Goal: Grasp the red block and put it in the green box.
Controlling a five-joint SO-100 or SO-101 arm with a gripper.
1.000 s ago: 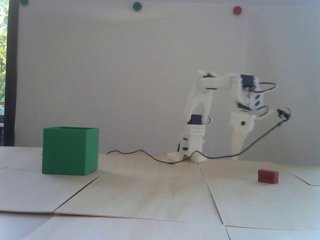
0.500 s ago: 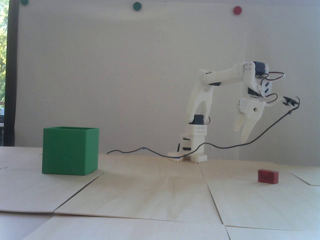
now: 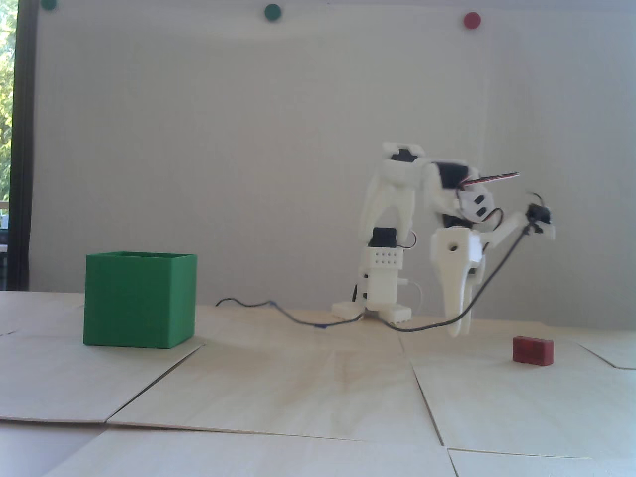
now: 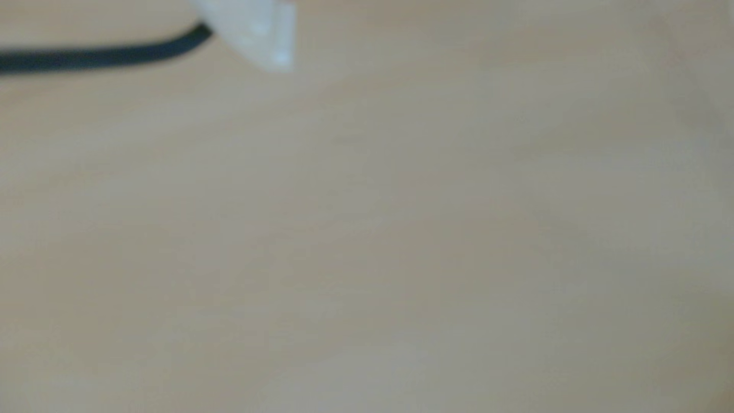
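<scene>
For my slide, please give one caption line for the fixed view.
White arm lowers its end effector near the table, left of the red block; green box stands far left.

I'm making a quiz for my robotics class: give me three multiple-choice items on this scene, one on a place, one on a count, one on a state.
1. In the fixed view, where is the small matte red block?
A. inside the box
B. on the wooden table, right of the gripper
C. between the fingers

2. How many round dots are on the wall?
A. three
B. one
C. five

3. What does the white two-finger gripper hold?
A. the block
B. the cable
C. nothing

Answers: 1 B, it lies on the table, far from the large green plastic box; 2 A, two green and one red show; 3 C, its tips hang near the table, left of the block and apart from it.
</scene>
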